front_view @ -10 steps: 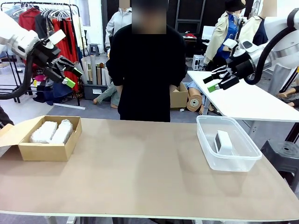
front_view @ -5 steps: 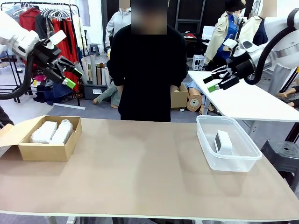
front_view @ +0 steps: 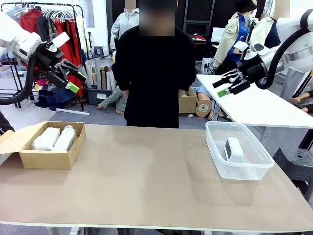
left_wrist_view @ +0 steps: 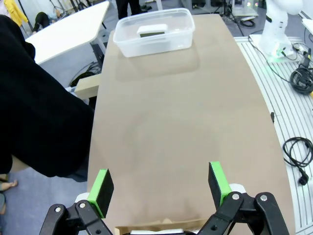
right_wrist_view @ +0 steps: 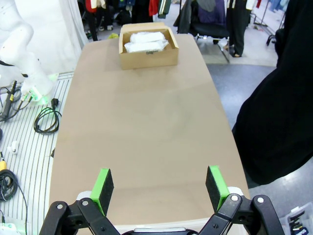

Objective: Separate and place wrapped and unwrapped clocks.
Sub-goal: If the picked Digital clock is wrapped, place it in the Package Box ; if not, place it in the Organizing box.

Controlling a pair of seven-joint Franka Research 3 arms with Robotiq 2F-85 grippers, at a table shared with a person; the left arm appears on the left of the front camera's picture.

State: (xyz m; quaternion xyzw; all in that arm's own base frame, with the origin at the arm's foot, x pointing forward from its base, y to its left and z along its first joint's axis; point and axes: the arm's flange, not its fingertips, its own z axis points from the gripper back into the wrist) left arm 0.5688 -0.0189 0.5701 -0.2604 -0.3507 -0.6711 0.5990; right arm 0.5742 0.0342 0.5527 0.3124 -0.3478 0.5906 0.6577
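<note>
Two white bubble-wrap bundles point(front_view: 53, 138) lie side by side inside the brown cardboard box point(front_view: 29, 157) at the table's left; the right wrist view has the wrapped pair point(right_wrist_view: 146, 41) in that box point(right_wrist_view: 146, 58) at the far end. A bare small white clock point(front_view: 233, 148) rests in the clear plastic tub point(front_view: 215, 157) at the right, and the left wrist view shows the clock point(left_wrist_view: 153, 30) in the tub point(left_wrist_view: 129, 47). My left gripper point(front_view: 71, 76) hangs open high above the box. My right gripper point(front_view: 223, 86) hangs open high above the tub. Neither holds anything.
A person in black point(front_view: 154, 73) stands at the table's far edge, hands down. The brown tabletop point(front_view: 146, 176) lies bare between box and tub. A white table point(front_view: 259, 105) stands behind at the right. Cables point(left_wrist_view: 298, 147) lie on the slatted platform beside the table.
</note>
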